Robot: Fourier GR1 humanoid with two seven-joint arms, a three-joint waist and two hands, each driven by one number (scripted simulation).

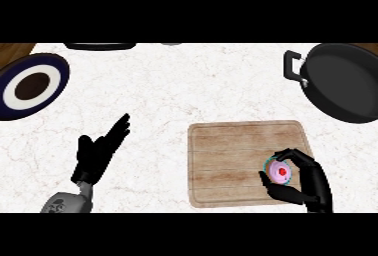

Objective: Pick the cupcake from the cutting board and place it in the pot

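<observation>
While in the right robot hand — one cupcake; one pot.

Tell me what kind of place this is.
Likely a kitchen counter: a pale marbled worktop with a wooden cutting board, a black pot at the far right and a dark-rimmed plate at the left. The right hand holds a cupcake over the board.

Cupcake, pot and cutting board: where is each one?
cupcake (281,171), head view, its pink top.
pot (343,82), head view, its bare inside.
cutting board (232,160), head view, its bare wood.
</observation>
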